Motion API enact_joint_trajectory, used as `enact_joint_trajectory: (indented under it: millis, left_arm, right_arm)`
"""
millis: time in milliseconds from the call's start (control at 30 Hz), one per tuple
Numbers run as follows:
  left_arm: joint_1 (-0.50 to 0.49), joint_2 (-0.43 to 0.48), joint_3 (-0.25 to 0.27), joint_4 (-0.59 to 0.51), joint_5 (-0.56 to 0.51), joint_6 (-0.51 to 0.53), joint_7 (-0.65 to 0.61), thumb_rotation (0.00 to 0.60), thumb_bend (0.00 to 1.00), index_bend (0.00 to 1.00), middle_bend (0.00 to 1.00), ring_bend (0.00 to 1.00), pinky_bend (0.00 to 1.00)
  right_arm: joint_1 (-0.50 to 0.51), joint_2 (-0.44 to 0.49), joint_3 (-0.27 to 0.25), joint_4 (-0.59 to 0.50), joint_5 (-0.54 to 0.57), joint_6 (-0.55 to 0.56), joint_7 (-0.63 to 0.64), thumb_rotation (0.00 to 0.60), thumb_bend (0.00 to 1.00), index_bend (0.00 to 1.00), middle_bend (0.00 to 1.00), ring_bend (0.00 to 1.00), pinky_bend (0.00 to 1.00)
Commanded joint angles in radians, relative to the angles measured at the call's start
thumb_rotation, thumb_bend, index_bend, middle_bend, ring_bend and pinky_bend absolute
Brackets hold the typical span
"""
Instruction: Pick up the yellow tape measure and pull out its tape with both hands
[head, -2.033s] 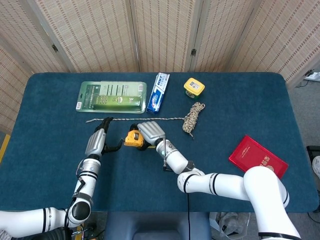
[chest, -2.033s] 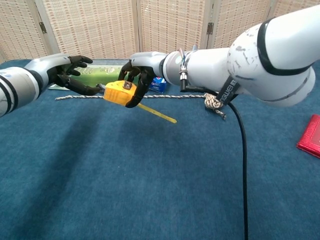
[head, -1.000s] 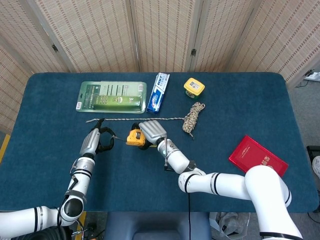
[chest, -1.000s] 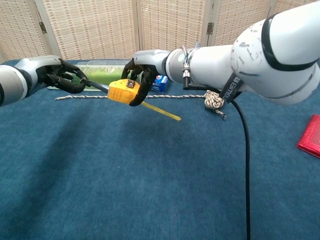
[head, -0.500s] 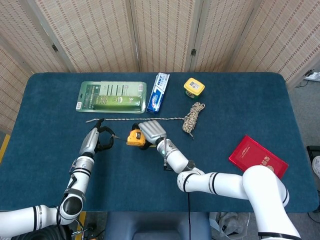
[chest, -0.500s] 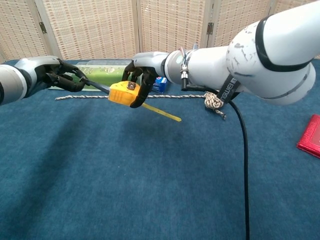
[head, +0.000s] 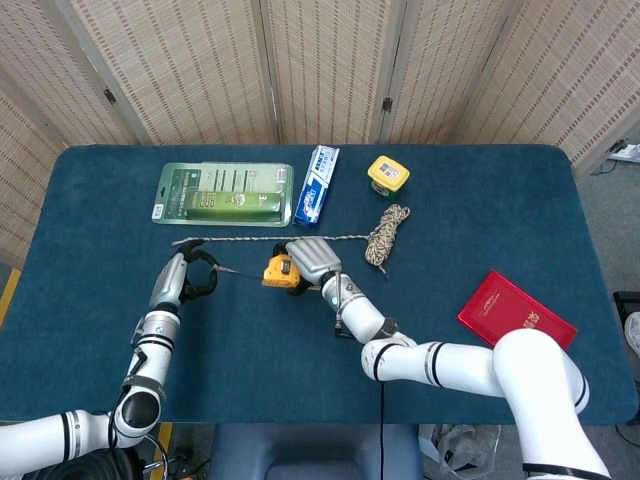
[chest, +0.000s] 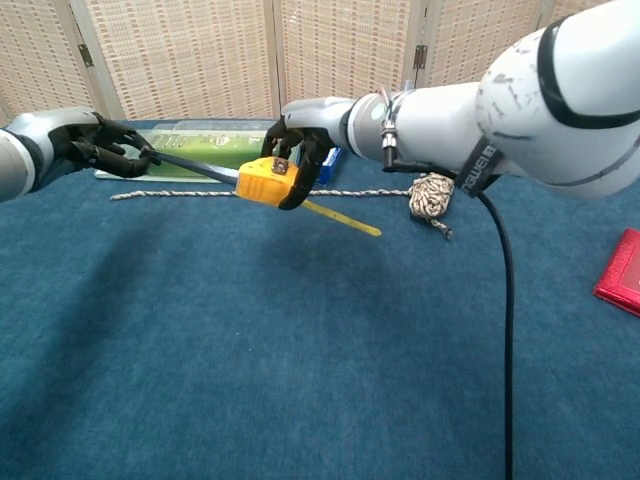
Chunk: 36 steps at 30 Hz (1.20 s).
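Observation:
The yellow tape measure hangs above the blue table, gripped from above by my right hand. A thin dark tape blade runs out of its left side to my left hand, which pinches the blade's end with curled fingers. A short yellow strip sticks out of the case's right side and slants down. The two hands are well apart, with the blade stretched between them.
A green blister pack, a blue-white box and a small yellow box lie along the far side. A rope coil with a long loose strand lies just behind the hands. A red booklet sits at the right.
My left hand has moved left and my right hand has carried the case right. The stretch of blade pulled out between them is longer.

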<state>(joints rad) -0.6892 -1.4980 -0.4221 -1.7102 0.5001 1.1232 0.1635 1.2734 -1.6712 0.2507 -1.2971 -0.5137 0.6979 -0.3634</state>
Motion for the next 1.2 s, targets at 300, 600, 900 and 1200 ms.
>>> enact_joint_trajectory:
  millis: [300, 600, 900, 1200]
  left_arm:
    - [0.049, 0.048, 0.011, -0.011, 0.064, 0.008, -0.051, 0.600, 0.65, 0.75, 0.15, 0.00, 0.00]
    - [0.081, 0.088, 0.013, -0.018, 0.095, 0.016, -0.077, 0.600, 0.65, 0.75, 0.15, 0.00, 0.00]
    - [0.091, 0.138, 0.022, -0.004, 0.046, -0.034, -0.067, 0.600, 0.65, 0.75, 0.15, 0.00, 0.00]
    - [0.093, 0.176, 0.023, 0.023, -0.006, -0.084, -0.074, 0.600, 0.65, 0.75, 0.15, 0.00, 0.00]
  right_arm:
    - [-0.093, 0.114, -0.039, -0.118, -0.086, 0.056, 0.029, 0.600, 0.27, 0.60, 0.53, 0.44, 0.31]
    - [-0.174, 0.212, -0.082, -0.218, -0.172, 0.111, 0.038, 0.600, 0.27, 0.60, 0.53, 0.44, 0.31]
    - [-0.265, 0.280, -0.104, -0.270, -0.289, 0.174, 0.085, 0.600, 0.27, 0.60, 0.53, 0.44, 0.31]
    - [-0.329, 0.339, -0.118, -0.286, -0.363, 0.192, 0.113, 0.600, 0.27, 0.60, 0.53, 0.44, 0.31]
